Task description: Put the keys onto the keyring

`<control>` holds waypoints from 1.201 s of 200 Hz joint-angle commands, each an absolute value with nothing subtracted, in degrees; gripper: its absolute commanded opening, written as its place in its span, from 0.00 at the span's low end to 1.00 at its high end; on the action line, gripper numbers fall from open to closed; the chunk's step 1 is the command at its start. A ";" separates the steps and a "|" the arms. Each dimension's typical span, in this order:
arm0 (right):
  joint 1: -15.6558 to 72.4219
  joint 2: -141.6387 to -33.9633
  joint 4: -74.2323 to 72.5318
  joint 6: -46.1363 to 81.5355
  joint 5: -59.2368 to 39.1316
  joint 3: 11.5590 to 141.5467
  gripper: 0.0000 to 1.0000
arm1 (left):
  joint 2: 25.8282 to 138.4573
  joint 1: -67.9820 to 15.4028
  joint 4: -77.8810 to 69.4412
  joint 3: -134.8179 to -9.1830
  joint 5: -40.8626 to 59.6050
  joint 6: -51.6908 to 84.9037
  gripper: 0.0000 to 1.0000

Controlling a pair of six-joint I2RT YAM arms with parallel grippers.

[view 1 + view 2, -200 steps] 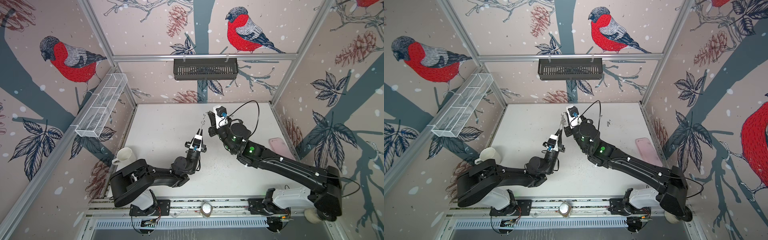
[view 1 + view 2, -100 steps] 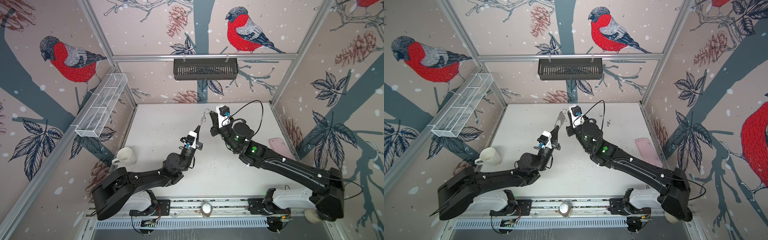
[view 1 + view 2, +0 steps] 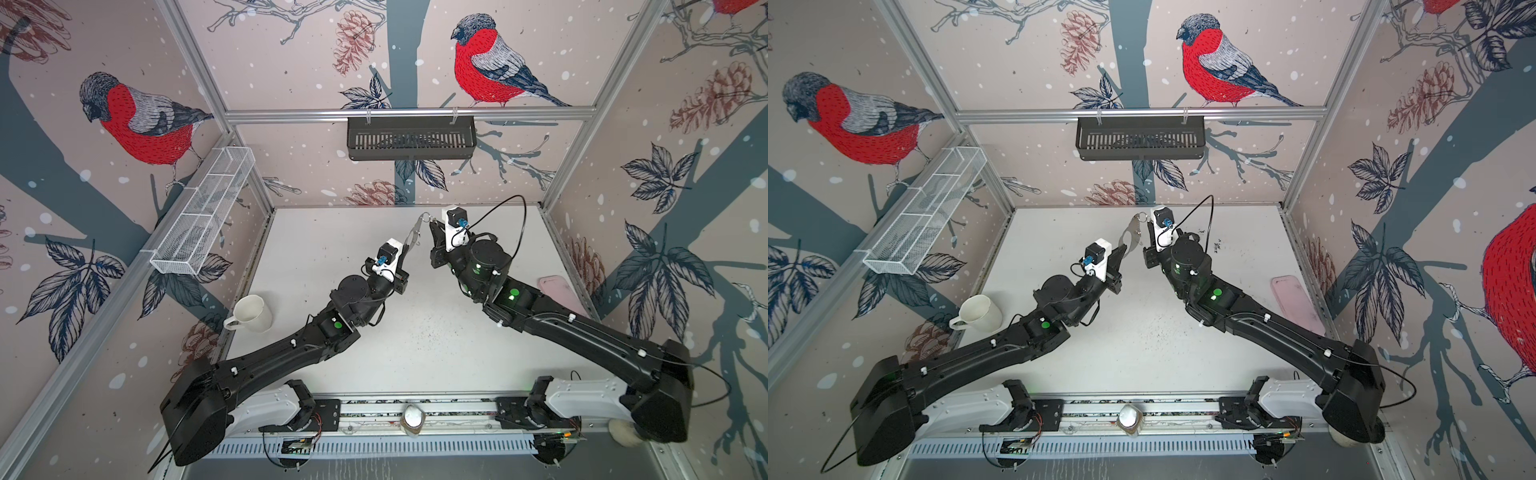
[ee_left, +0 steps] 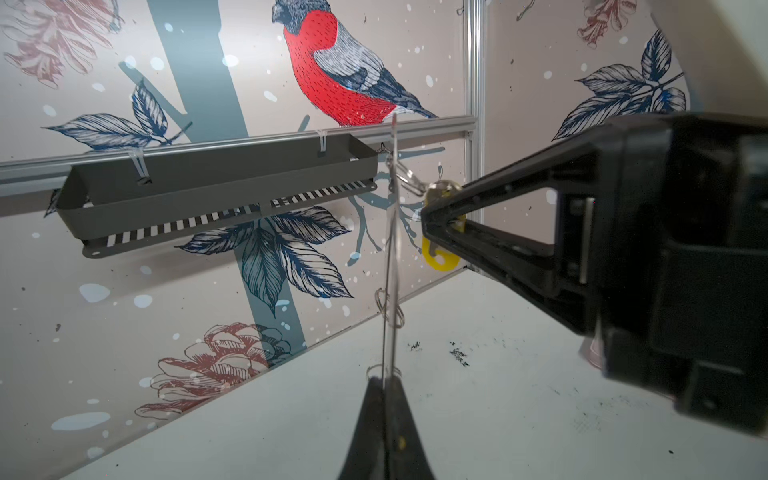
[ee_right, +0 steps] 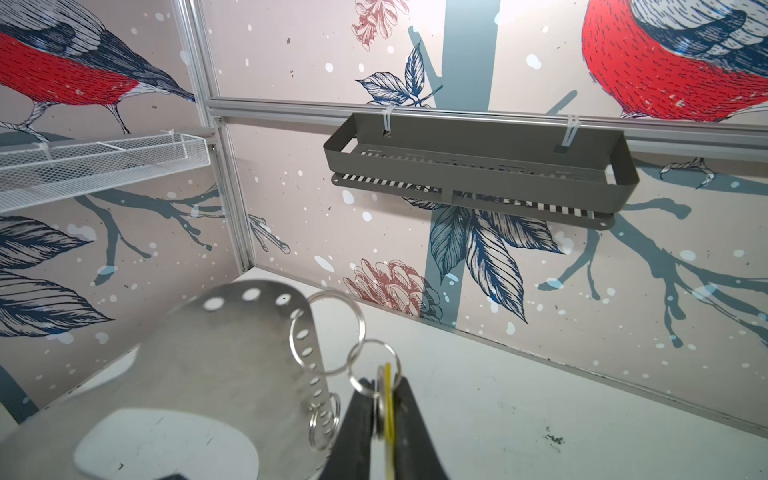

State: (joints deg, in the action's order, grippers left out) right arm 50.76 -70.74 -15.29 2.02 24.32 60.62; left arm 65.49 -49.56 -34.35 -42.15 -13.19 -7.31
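- Left end effector [image 4: 388,399] of mine is clamped tight on the lower edge of the keyring [image 4: 390,249], holding the plate upright above the worktop [image 3: 415,353]
- My right end effector [image 5: 384,399] pinches the keys [image 5: 388,399], yellow tag between its fingers, jaws narrow
- A ring links the keys to the keyring's top edge

Yellow-tagged keys [image 4: 440,259] mostly behind right gripper [image 4: 430,224]

keys [image 5: 386,399] right of keyring [image 5: 232,357]
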 commanded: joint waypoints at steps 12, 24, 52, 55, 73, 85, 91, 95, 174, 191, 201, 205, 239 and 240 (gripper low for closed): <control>48.09 -69.20 -14.11 5.33 21.55 59.52 0.18 | 67.72 -47.07 -16.78 -49.42 -5.37 -3.23 0.00; 47.15 -68.68 -13.44 5.68 21.49 58.95 0.21 | 68.92 -45.93 -12.33 -52.16 -2.50 -2.44 0.00; 44.83 -66.81 -11.46 6.24 21.58 57.64 0.24 | 72.93 -43.27 0.44 -60.50 1.10 -2.61 0.00; 44.58 -66.59 -11.29 6.24 21.54 57.43 0.25 | 73.52 -43.07 1.46 -61.30 1.26 -3.00 0.00; 42.54 -64.94 -10.01 6.09 20.84 56.38 0.26 | 76.30 -42.23 7.87 -65.16 1.96 -6.04 0.00; 40.38 -63.93 -8.96 5.62 19.27 55.75 0.27 | 77.79 -41.71 11.30 -67.31 3.74 -8.61 0.00; 38.94 -63.32 -8.19 5.35 17.54 55.59 0.27 | 78.40 -41.51 12.55 -68.07 4.74 -10.11 0.00; 37.91 -62.99 -7.67 5.04 16.08 55.55 0.29 | 78.75 -41.45 13.34 -68.47 5.59 -11.07 0.00; 24.54 -64.04 3.45 -11.00 -23.95 56.36 0.49 | 91.40 -40.83 38.77 -84.85 6.04 -27.95 0.00; 23.65 -65.21 3.33 -14.90 -30.71 55.06 0.55 | 93.59 -40.78 43.54 -87.21 6.73 -29.84 0.00; 22.88 -66.18 3.48 -16.97 -34.55 54.72 0.59 | 94.56 -40.78 45.85 -88.50 7.30 -30.80 0.00; 22.49 -66.66 3.73 -17.59 -36.26 54.80 0.60 | 94.79 -40.78 46.51 -88.82 7.57 -31.16 0.00; 20.49 -71.17 7.66 -22.64 -43.72 56.75 0.63 | 94.74 -40.74 47.96 -89.54 9.67 -33.52 0.00; 20.44 -71.27 7.74 -22.70 -44.05 56.72 0.64 | 94.74 -40.72 47.97 -89.55 9.75 -33.59 0.00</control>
State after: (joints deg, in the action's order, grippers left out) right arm 21.32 -69.34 5.17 -16.99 -33.85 55.64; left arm 94.96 -40.93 44.40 -88.77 7.03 -30.35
